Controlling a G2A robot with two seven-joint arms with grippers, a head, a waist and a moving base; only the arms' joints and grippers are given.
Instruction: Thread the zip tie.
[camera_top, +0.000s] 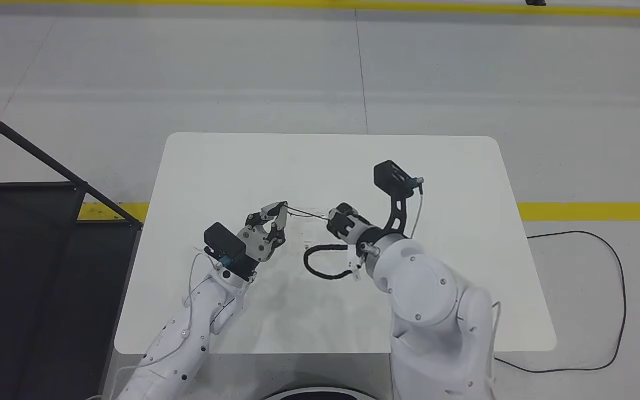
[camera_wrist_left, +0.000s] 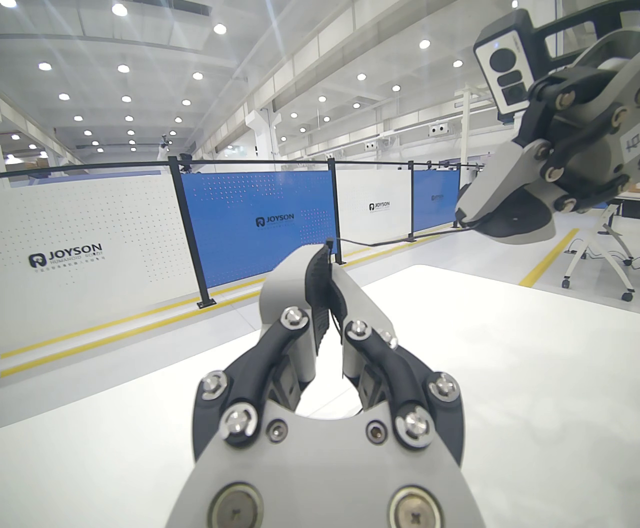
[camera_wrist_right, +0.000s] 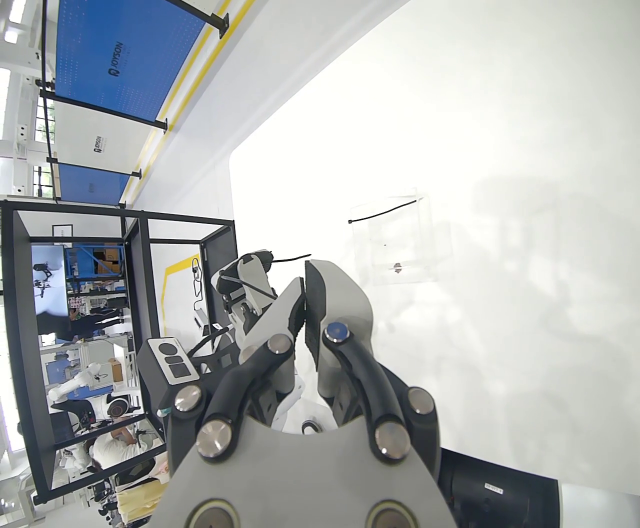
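Over the table's middle, a little left of centre, the left gripper had its two pads pressed together on one end of the zip tie. The small square head poked just past the fingertips. That hold probably kept the head steady and exposed as the target for threading.

From there the black strap ran through the air toward 3 o'clock, lifted clear of the tabletop and only slightly bowed. It was likely kept off the surface so both ends could be steered freely.

At the strap's far end, the right gripper was pinched closed, its tip meeting the strap (the tail end, by the look of it). It sat near the table's middle, at 3 o'clock from the left gripper and close beside it, nose to nose. The task seemed at the aligning stage, with the tail not yet looped back to the head.

On the table, below the two grippers, a second zip tie lay on a clear sheet, presumably a spare.

Hard to make out: the head's slot was too small to see, and the pads hid how much strap each gripper held. A thin dark strand lower between the left fingers could not be identified. The clear sheet's edges were faint.
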